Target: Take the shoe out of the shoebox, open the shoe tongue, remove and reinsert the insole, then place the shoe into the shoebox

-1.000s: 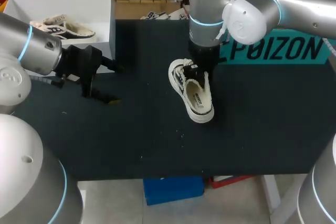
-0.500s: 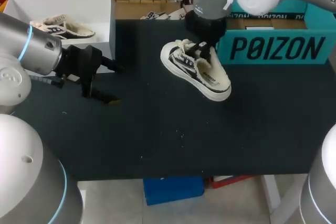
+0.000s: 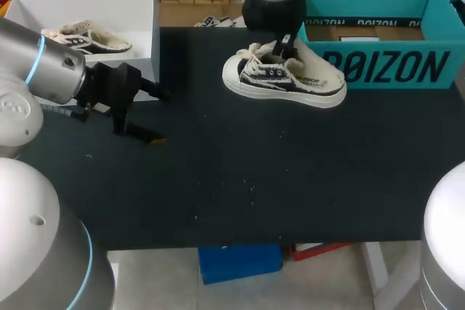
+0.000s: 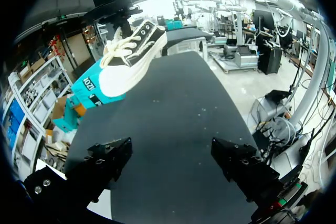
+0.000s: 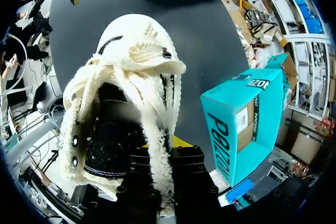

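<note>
A cream and black canvas shoe (image 3: 285, 78) hangs sole down above the mat, just left of the teal shoebox (image 3: 378, 70). My right gripper (image 3: 282, 47) comes down from the back and is shut on the shoe's upper near the tongue. In the right wrist view the shoe (image 5: 126, 93) fills the space ahead of the right gripper (image 5: 168, 148), laces loose, with the teal shoebox (image 5: 241, 124) beside it. My left gripper (image 3: 155, 116) stands open at the left, holding nothing. In the left wrist view the left gripper (image 4: 173, 166) faces the lifted shoe (image 4: 131, 51) far ahead.
A white box (image 3: 142, 12) at the back left holds a second shoe (image 3: 87, 38). The black mat (image 3: 240, 179) covers the table to its front edge. The open teal shoebox shows cardboard inside.
My right arm has carried the shoe up and back toward the teal shoebox, turning it from heel-forward to pointing sideways. The left arm has not moved.
</note>
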`<state>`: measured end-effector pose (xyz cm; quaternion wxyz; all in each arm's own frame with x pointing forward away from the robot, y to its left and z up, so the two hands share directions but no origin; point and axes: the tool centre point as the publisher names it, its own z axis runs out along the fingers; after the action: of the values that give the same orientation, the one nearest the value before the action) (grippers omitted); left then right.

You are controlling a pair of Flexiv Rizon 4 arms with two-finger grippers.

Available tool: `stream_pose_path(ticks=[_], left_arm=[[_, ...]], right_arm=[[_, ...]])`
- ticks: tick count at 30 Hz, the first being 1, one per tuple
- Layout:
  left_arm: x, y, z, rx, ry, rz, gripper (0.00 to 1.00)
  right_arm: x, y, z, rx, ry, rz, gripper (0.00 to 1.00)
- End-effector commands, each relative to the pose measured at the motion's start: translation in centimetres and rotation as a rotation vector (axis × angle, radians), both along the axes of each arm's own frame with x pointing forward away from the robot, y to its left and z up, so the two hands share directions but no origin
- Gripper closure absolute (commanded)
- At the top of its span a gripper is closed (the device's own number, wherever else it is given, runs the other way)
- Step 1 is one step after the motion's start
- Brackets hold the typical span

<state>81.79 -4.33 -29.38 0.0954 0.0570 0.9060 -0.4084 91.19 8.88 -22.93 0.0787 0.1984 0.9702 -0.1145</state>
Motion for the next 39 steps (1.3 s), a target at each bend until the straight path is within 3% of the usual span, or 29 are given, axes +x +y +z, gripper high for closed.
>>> stream_pose_path(ticks=[1,17,22,30,34,39], left_arm=[[-0.1,-0.1,0.0,0.002,-0.003,0.003,0.0],[-0.1,-0.1,0.0,0.002,-0.003,0.003,0.0],[-0.1,-0.1,0.0,0.002,-0.003,0.003,0.0],[-0.1,-0.1,0.0,0.002,-0.003,0.003,0.0],[-0.1,-0.1,0.0,0.002,-0.003,0.003,0.0],[-0.1,-0.1,0.0,0.002,-0.003,0.003,0.0]], right_arm=[[0.0,0.9,0.4,-0.178,0.025,0.171,1.0],[0.4,1.0,0.9,-0.171,0.018,0.177,1.0],[3.4,-1.1,1.9,-0.105,-0.012,0.168,1.0],[9.5,-6.3,3.7,-0.101,-0.086,0.267,1.0],[12.1,-8.9,4.1,-0.068,-0.074,0.309,1.0],[12.5,-9.4,4.2,-0.06,-0.073,0.301,1.0]])
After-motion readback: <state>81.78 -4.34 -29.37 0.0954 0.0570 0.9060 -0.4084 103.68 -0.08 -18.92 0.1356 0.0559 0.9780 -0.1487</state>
